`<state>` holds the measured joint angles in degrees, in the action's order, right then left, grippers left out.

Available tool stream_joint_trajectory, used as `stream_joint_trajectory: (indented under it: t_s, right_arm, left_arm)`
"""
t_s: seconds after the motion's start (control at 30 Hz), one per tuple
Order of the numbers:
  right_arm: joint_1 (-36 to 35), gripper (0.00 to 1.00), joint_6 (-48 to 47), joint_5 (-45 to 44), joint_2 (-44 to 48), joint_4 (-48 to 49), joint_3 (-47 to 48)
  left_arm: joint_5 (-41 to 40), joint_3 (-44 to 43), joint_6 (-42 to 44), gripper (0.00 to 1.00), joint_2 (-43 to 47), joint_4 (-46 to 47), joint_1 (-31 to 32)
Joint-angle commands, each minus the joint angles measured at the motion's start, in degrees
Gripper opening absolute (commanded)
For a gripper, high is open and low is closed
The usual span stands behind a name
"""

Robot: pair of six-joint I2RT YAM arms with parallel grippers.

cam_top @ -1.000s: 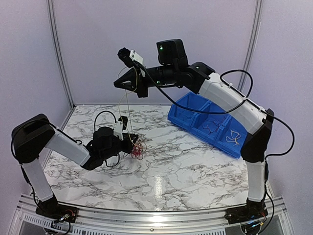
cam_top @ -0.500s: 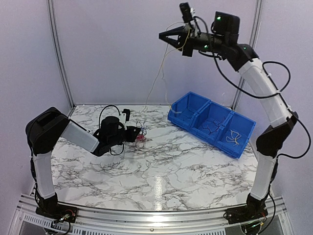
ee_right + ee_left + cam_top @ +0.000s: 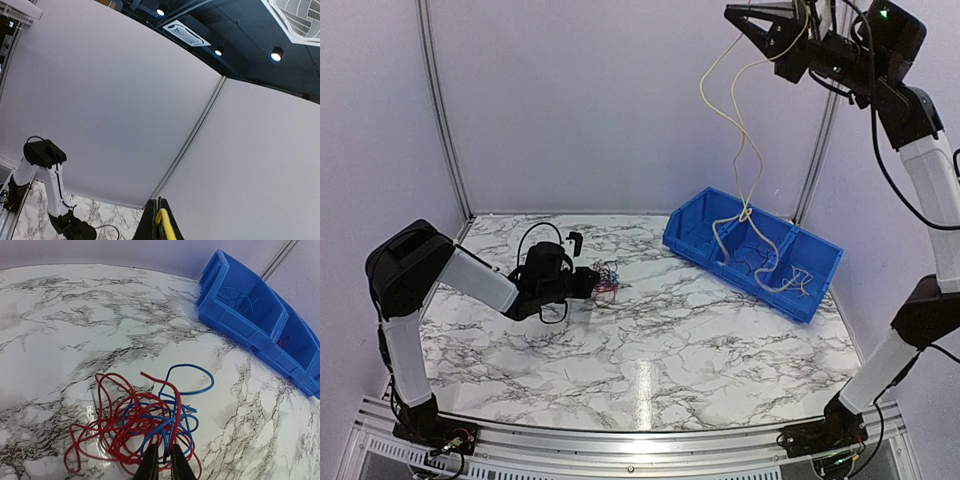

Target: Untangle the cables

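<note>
Right gripper (image 3: 732, 13), upper right, pinches a yellow cable (image 3: 746, 212) hanging into the blue bin (image 3: 695, 252). Left gripper (image 3: 163, 466), bottom centre, nips the red and blue tangle (image 3: 150, 425).

place: robot lab cell | evidence: white panel walls (image 3: 600, 110), marble-print table (image 3: 700, 350)

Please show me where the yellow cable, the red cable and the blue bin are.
yellow cable (image 3: 746, 212), top external view, where its hanging strands meet above the bin.
red cable (image 3: 177, 412), left wrist view, the strand curving down on the right.
blue bin (image 3: 735, 275), top external view, near outer wall.
</note>
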<state>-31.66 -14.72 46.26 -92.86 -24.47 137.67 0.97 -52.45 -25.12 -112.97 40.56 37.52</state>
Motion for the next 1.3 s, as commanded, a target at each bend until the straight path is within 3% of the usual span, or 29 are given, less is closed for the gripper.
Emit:
stream_joint_trajectory:
  t_s: [0.0, 0.4, 0.8, 1.0, 1.27]
  right_arm:
    - [0.94, 0.0, -6.35, -5.8, 2.89, -5.25, -8.5]
    - [3.87, 0.0, -12.92, -16.53, 15.29, -4.44, -33.91]
    - [19.75, 0.0, -15.92, -19.47, 25.6, -2.61, -52.15]
    - [28.45, 0.0, -15.38, -16.7, 28.57, -1.43, -56.87]
    - [39.44, 0.0, -16.18, -13.0, 27.85, -1.25, -56.43]
  left_arm:
    - [-1.33, 4.33, 1.1, 0.12, 8.22, -0.98, 0.85]
    - [-4.92, 14.89, 4.02, 0.44, 31.94, -3.54, 3.17]
    - [-10.61, 23.11, 3.24, 0.48, 51.5, -6.18, 4.18]
    - [-11.56, 24.9, 3.08, 0.49, 55.67, -7.57, 4.4]
    - [-13.06, 25.78, 3.58, 0.5, 57.29, -8.47, 4.41]
